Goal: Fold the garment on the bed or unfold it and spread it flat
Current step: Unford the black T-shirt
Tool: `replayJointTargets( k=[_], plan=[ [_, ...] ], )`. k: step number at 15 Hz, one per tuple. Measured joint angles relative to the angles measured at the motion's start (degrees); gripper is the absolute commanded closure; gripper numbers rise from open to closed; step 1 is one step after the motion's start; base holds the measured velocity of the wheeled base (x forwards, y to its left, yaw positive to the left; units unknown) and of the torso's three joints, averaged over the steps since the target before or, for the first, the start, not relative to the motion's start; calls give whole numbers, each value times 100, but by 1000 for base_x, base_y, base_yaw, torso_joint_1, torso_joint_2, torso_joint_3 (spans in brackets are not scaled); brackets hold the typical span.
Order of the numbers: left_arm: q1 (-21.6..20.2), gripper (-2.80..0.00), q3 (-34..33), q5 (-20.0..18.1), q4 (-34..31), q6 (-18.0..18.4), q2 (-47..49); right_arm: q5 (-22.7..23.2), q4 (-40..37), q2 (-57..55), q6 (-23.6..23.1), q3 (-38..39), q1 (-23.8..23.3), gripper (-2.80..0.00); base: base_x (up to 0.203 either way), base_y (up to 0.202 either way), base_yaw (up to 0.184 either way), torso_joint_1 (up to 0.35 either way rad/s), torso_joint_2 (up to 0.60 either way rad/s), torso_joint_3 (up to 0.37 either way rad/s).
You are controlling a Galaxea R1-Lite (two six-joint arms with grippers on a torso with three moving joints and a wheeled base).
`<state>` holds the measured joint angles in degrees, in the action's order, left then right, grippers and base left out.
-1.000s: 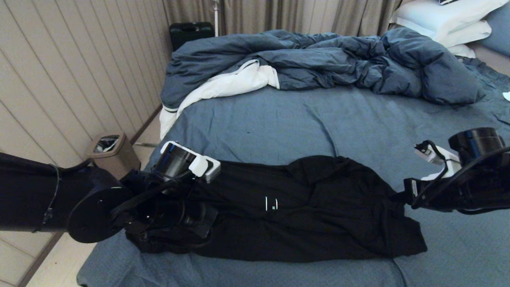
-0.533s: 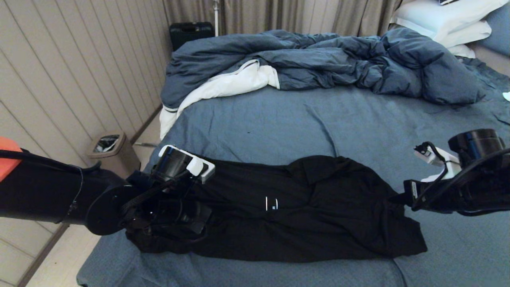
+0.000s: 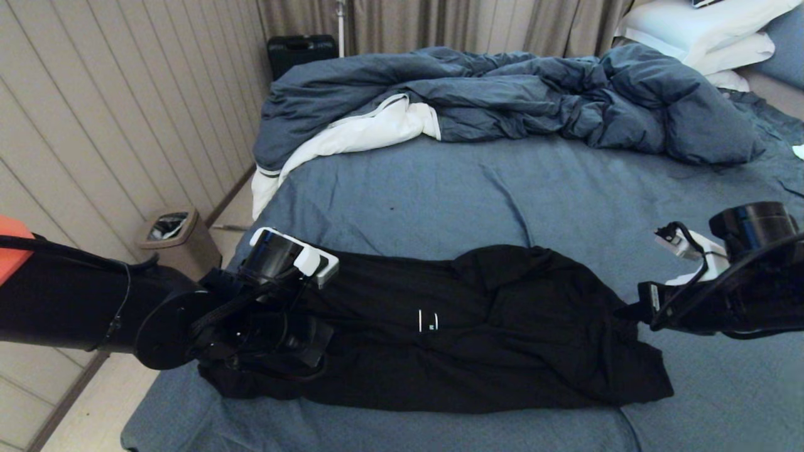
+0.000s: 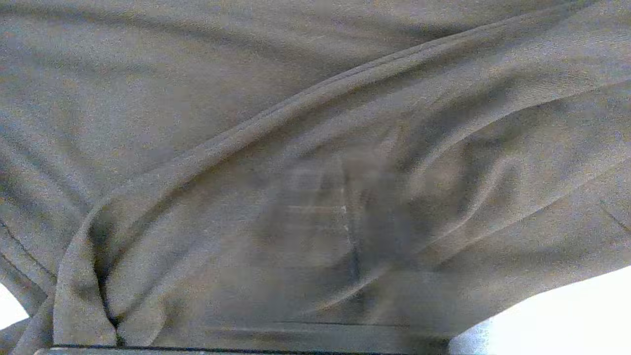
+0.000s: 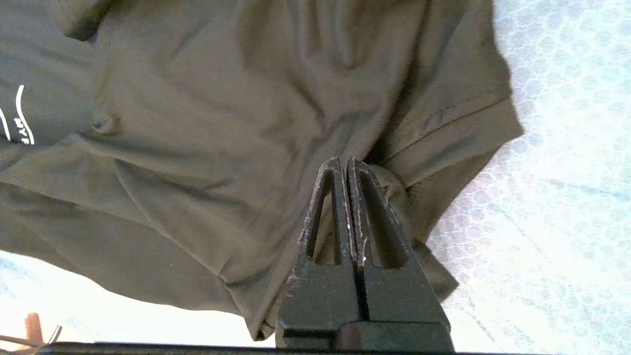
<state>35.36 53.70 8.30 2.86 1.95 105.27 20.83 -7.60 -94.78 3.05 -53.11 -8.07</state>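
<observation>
The garment, a black T-shirt, lies in a long crumpled band across the near part of the bed, its small white printed logo facing up. My left gripper is pressed into the garment's left end. In the left wrist view, dark cloth fills the picture round the blurred, closed left gripper. My right gripper is at the garment's right end. There the right gripper is shut, with a bunched fold of the sleeve at its tips.
A rumpled dark-blue duvet with white lining lies across the far half of the bed, and white pillows lie at the far right. A brown waste bin stands on the floor by the panelled wall on the left. A black case sits by the curtains.
My left arm has swung slightly, and its wrist has sunk a little lower onto the garment's left end. The garment and the right arm have stayed where they were.
</observation>
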Motion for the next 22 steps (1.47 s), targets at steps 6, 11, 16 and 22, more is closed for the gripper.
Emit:
replayJointTargets(
  k=[6, 11, 16, 22],
  plan=[
    [2, 0, -52, -3, -3, -16, -103, -5, 0, 0, 1, -7, -9, 0, 0, 0, 0, 0, 0, 0],
    [-17, -280, -230, 200, 34, 103, -308, -5, 0, 48, 1, 20, 0, 0, 0, 0, 0, 0, 0, 0],
    [-60, -280, -394, 278, 770, 431, -207, 0, 0, 102, 1, 28, -2, 0, 0, 0, 0, 0, 0, 0],
    [-207, -280, -721, 456, 1162, 704, -39, 2, 0, 137, 1, 44, -2, 0, 0, 0, 0, 0, 0, 0]
  ],
)
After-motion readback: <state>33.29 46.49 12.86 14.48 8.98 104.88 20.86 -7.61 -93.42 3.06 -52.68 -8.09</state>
